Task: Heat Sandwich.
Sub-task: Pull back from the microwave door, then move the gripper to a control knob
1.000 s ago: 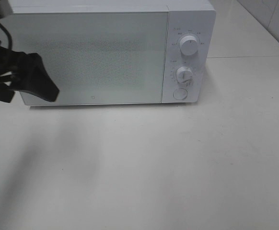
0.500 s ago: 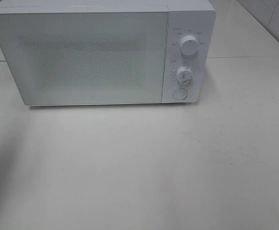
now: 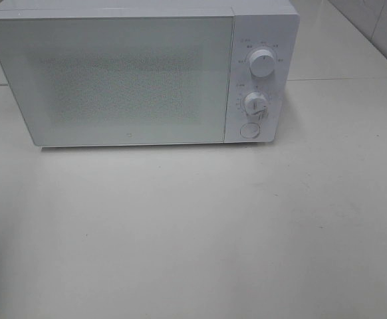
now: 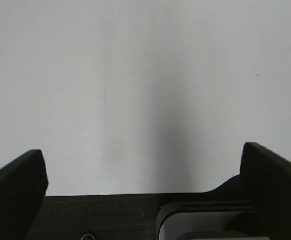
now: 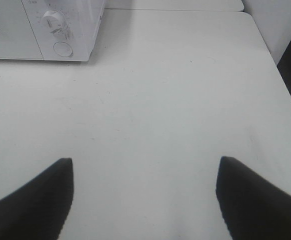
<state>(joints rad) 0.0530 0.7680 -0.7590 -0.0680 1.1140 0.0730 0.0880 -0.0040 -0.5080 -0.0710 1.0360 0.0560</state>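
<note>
The microwave [image 3: 140, 73] sits across the upper half of the high view with its frosted door [image 3: 120, 80] shut. The sandwich shows in none of the views, and I cannot tell whether it is behind that door or somewhere off-frame. Neither arm shows in the high view. On the wrist cameras, the left claw [image 4: 143, 151] hangs over bare tabletop [image 3: 193, 232] with its fingers wide apart and nothing between them. The right claw [image 5: 145, 160] is likewise spread and empty, with the oven's control corner at the upper left of its view. My guess is the controls come next: upper dial [image 3: 262, 64], lower dial [image 3: 255, 103], round button [image 3: 249, 130]. The right arm looks better placed. It should come in square to the panel, pinch one dial only and turn gently, so the oven doesn't slide.
</note>
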